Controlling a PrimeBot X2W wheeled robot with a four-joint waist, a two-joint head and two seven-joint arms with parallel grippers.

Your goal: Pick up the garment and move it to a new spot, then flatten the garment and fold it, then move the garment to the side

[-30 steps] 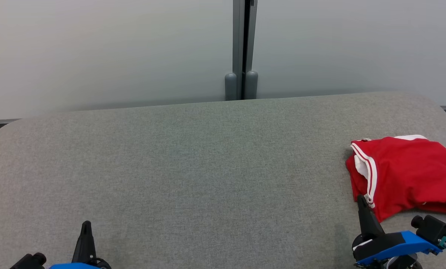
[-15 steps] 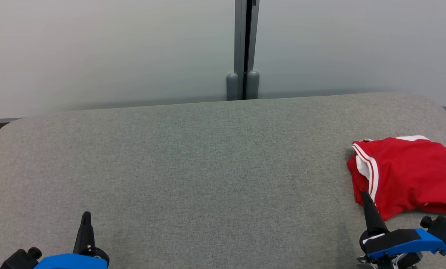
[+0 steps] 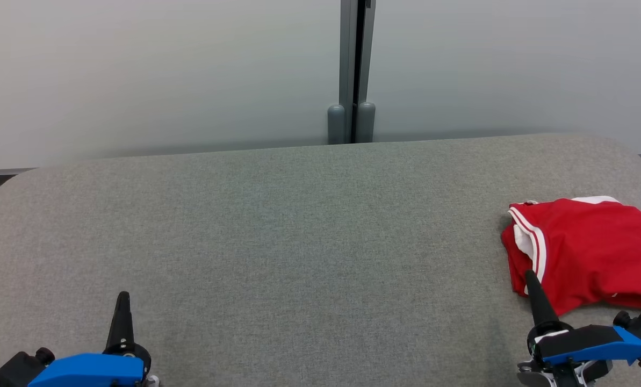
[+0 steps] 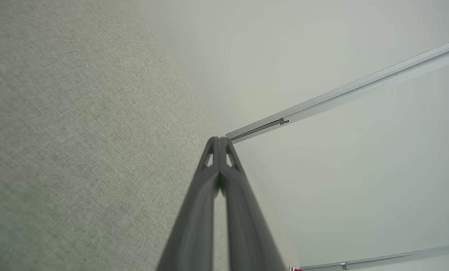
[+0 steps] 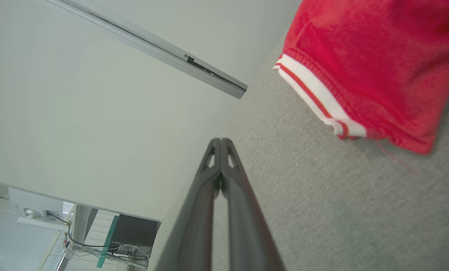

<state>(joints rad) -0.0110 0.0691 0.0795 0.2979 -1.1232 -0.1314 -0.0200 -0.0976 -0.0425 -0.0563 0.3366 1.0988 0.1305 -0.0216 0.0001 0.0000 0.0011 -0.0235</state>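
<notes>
One red fabric garment with white-striped trim [image 3: 589, 252], folded into a wide bundle, lies at the right end of the single grey cloth-covered table [image 3: 299, 242]. Its long axis runs left to right and the trimmed edge faces left. There are two grippers, both with fingers pressed together and empty. The right gripper [image 3: 528, 275] has barely moved, its tip at the garment's near corner. The left gripper [image 3: 122, 295] has edged forward.

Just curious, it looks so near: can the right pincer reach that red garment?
Probably yes. The right pincer is close beside the red garment, with only bare grey surface between. It is shut, so must open first.
</notes>
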